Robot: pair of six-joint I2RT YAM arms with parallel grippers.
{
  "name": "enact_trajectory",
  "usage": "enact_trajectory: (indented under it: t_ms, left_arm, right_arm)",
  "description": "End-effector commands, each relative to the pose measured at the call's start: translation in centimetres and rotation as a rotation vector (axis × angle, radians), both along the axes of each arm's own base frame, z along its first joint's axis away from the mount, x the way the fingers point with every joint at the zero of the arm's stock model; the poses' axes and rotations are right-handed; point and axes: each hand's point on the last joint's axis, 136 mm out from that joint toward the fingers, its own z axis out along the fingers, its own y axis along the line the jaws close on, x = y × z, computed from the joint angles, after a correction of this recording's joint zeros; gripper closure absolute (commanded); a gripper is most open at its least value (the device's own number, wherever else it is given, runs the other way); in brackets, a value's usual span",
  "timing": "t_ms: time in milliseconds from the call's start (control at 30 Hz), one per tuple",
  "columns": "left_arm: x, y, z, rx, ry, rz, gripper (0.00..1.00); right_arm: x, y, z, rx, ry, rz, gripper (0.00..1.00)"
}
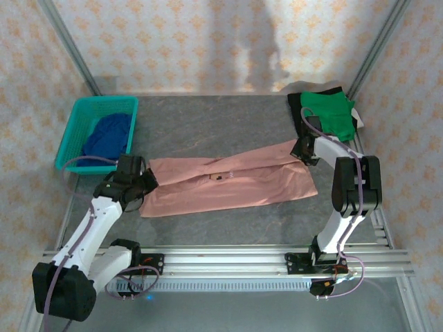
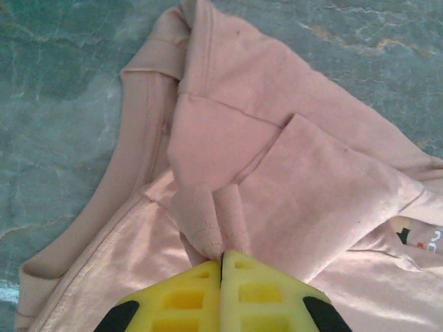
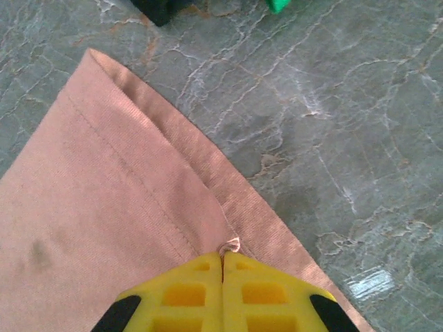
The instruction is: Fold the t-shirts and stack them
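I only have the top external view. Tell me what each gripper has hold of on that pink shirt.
Observer: In the left wrist view, the left gripper is shut on a bunched fold of the pink t-shirt.
Operator: Now the right one.
Observer: In the right wrist view, the right gripper is shut on the shirt's stitched hem, right at the edge, with just a small nip of cloth at the tips.
Operator: Describe the cloth around that grip.
Observer: It looks smooth up to the hem, with bare marbled table beside it.
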Motion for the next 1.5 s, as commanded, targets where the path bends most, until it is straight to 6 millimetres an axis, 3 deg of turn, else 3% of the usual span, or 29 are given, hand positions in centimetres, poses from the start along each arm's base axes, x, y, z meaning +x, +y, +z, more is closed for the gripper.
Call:
enact_trajectory:
  t_ms: [0, 133, 333, 467, 600, 733, 800, 900, 1033, 1133, 1333, 1467]
  left_arm:
    - [-1.2, 0.8, -0.6, 0.005, 0.016, 0.065, 1.00]
    - [-2.2, 1.1, -1.4, 0.012, 0.036, 0.084, 1.00]
    - [-3.1, 0.8, -2.5, -0.009, 0.056, 0.083, 1.00]
    - [-2.7, 0.2, -1.6, -0.039, 0.013, 0.055, 1.00]
    - [-2.7, -1.6, -0.5, -0.056, -0.033, -0.038, 1.00]
    - [-4.8, -2.0, -2.8, -0.045, 0.028, -0.051, 1.00]
    - [-5.7, -1.6, -4.0, -0.048, 0.063, -0.014, 0.71]
    - [-5.5, -1.0, -3.2, -0.036, 0.035, 0.025, 0.55]
    - [-3.1, -0.3, 0.5, 0.010, -0.067, 0.043, 0.39]
    - [0.3, -1.5, 1.6, 0.026, -0.063, -0.014, 0.34]
    - [7.4, -4.2, -1.9, 0.134, 0.136, -0.156, 0.43]
    - [10.6, -4.3, -3.7, 0.204, 0.216, -0.174, 0.50]
  right_arm:
    - [-1.3, -1.9, -0.3, -0.048, 0.046, -0.064, 0.89]
    - [-2.4, -2.7, -0.2, -0.001, 0.051, -0.107, 0.83]
    - [-1.9, -1.1, 0.3, 0.117, 0.015, -0.100, 0.65]
    - [-0.8, 0.4, -0.1, 0.214, -0.008, -0.090, 0.62]
    - [-1.1, 0.0, -0.1, 0.187, 0.002, -0.117, 0.62]
    - [-2.1, -0.4, 1.1, 0.139, -0.018, -0.132, 0.61]
    - [-2.4, 1.0, 2.1, 0.126, -0.046, -0.098, 0.61]
    - [-3.2, 4.3, 2.9, 0.100, -0.066, -0.012, 0.60]
    - [-4.7, 8.5, 1.8, 0.135, -0.057, 0.087, 0.61]
    - [-6.2, 9.0, -0.4, 0.137, -0.010, 0.089, 0.62]
    - [-7.8, 8.0, -2.8, 0.094, 0.047, 0.065, 0.64]
    - [-8.0, 8.1, -3.2, 0.104, 0.055, 0.065, 0.65]
